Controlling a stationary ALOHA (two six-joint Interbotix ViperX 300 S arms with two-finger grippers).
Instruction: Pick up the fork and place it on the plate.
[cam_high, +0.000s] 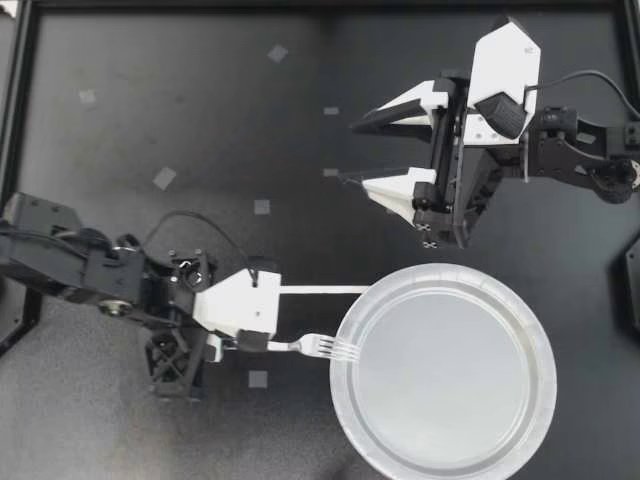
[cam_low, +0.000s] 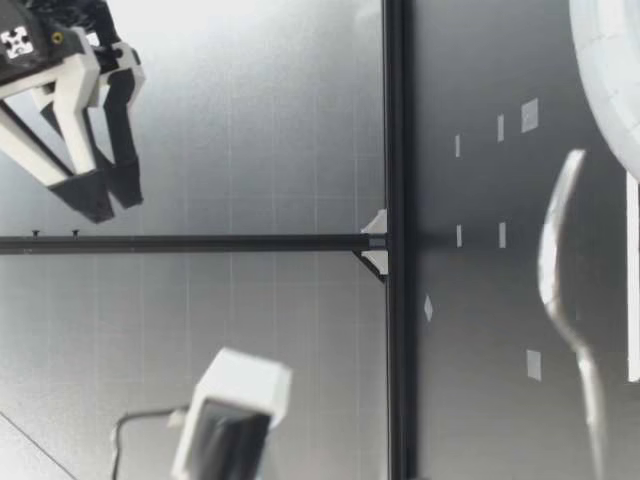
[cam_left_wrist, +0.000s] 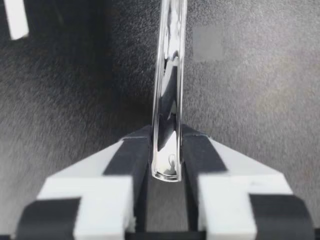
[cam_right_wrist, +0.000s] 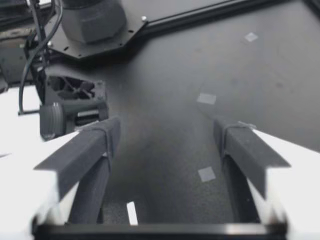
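**Fork in grasp, tines at plate rim: placement pending**

**Progress.** Judging the pick-up as done. Clamping the handle end of the slim, shiny metal fork (cam_high: 318, 346) in the left pincer (cam_high: 256, 343). Pressing on the handle from both sides with the black pads (cam_left_wrist: 132, 155), set narrow, as the left wrist view shows. Reaching with the tines just over the rim of the round, pale disposable plate (cam_high: 547, 375), on the side nearest the left arm. Not yet resting the fork in the plate's flat middle. Not showing whether the tines are touching the rim or clearing it. Remaining, as a judgement:
- carrying the fork further in over the plate
- lowering it
- letting go and drawing clear

**Orientation.** Lying with the long axis across the dark matte surface (cam_high: 200, 120), along the line from the left arm to the plate, close to level. Pointing tines-first at the plate, handle back into the pincer. Showing in the low view as a curved profile (cam_low: 560, 250), the head end bowing slightly up from the handle, just beside the plate's edge (cam_low: 610, 80).

**Other arm.** Holding the right pincer (cam_high: 350, 152) spread wide and empty. Hanging raised well above the surface in the low view (cam_low: 105, 195), well apart from both fork and plate. Taking no part in the grasp.
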